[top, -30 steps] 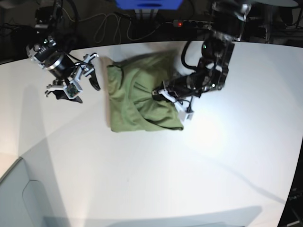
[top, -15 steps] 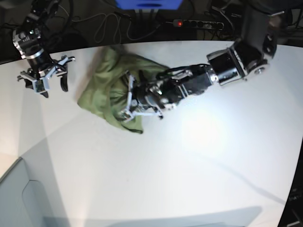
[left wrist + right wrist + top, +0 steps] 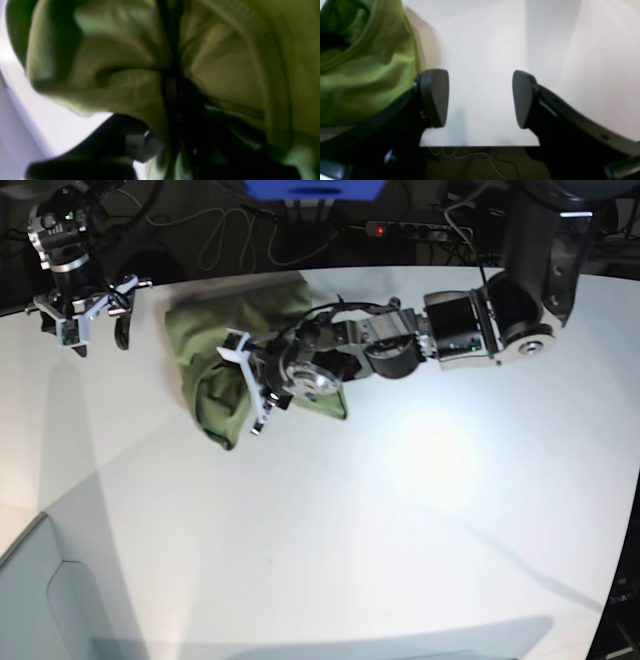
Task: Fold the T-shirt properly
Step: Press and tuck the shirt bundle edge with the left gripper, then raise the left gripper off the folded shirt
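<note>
Base view first: the white table [image 3: 420, 510] takes up pretty much everything, with a dark strip of cables and a power strip [image 3: 420, 228] along the far edge. The T-shirt [image 3: 205, 345] is bunched up toward the far left part of the table, olive green, all wrinkles, nowhere near flat. One side of it sits on the tabletop, the other side is gathered up at the left arm.

That left arm stretches in low across the table from the right of the base view, and the left gripper [image 3: 255, 390] is buried in the cloth. From the left wrist cam it's basically a wall of green folds pulled into a tight dark crease [image 3: 172, 82], so the jaws are pinched together on a fold of the shirt. It's blurry, so I can't make out exactly which part of the shirt that is.

The right gripper [image 3: 85, 325] is way smaller in the frame, up at the far left corner, just beside the shirt's edge but not touching it. In the right wrist cam its two dark pads [image 3: 437, 96] stand well apart with only bare table between them, and the green cloth [image 3: 362, 70] is off to one side.
</note>
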